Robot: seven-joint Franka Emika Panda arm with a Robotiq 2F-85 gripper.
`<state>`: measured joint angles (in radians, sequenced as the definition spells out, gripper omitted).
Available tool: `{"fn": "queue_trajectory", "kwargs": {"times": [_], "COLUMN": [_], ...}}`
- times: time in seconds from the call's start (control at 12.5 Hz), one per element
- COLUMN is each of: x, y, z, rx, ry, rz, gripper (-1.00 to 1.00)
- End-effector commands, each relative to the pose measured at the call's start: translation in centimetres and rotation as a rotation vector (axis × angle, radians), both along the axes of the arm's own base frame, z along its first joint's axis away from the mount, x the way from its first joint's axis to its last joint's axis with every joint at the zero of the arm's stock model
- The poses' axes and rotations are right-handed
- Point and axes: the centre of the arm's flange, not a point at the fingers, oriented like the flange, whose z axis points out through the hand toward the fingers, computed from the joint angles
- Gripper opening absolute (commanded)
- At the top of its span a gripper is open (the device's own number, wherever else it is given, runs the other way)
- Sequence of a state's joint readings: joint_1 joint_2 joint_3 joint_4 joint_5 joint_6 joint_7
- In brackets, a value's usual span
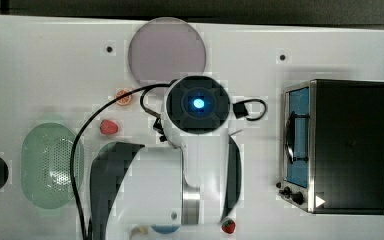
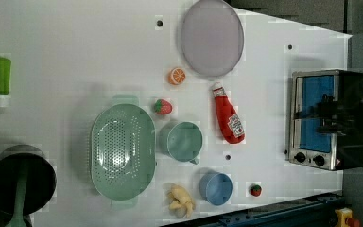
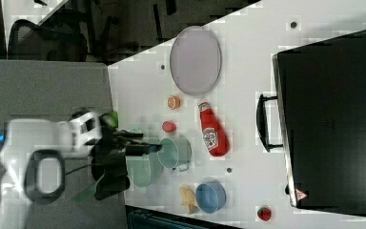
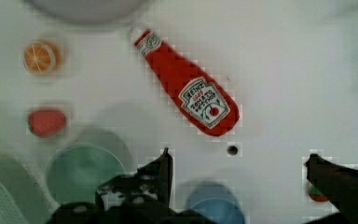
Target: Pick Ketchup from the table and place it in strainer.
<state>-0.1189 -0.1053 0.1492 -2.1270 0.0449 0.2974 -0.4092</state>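
Note:
The ketchup is a red squeeze bottle with a white cap, lying flat on the white table. It also shows in the left view as ketchup and in the right view as ketchup, between the plate and the toaster oven. The mint-green oval strainer holds nothing and sits beyond a green cup; the same strainer is at the top view's left. My gripper hangs above the table beside the bottle's base, open, its dark fingers wide apart with nothing between them.
A grey-lilac plate lies by the bottle's cap. An orange slice, a strawberry, a green cup and a blue bowl surround it. A toaster oven stands close by. A dark pot sits past the strainer.

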Motion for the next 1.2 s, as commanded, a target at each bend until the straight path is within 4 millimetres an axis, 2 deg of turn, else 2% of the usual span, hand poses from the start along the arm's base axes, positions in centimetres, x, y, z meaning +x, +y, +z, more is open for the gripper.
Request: {"fn": "queue_trajectory", "kwargs": {"times": [0.08,0.4,0.72,1.2], "x": [-0.5,-1.4,-3.0,-2.3], "y": [0.8,0.6,0.3,0.6], "z": [-0.7,-6.1,-12.8,-22.0], "rx": [0.037,0.051,0.062,0.088], "ry": [-0.059,-0.105,-0.085,-0.089], "rz": [0.335,0.521,0.519,0.524], "gripper": [1.00,1.00,1.00,1.00]}}
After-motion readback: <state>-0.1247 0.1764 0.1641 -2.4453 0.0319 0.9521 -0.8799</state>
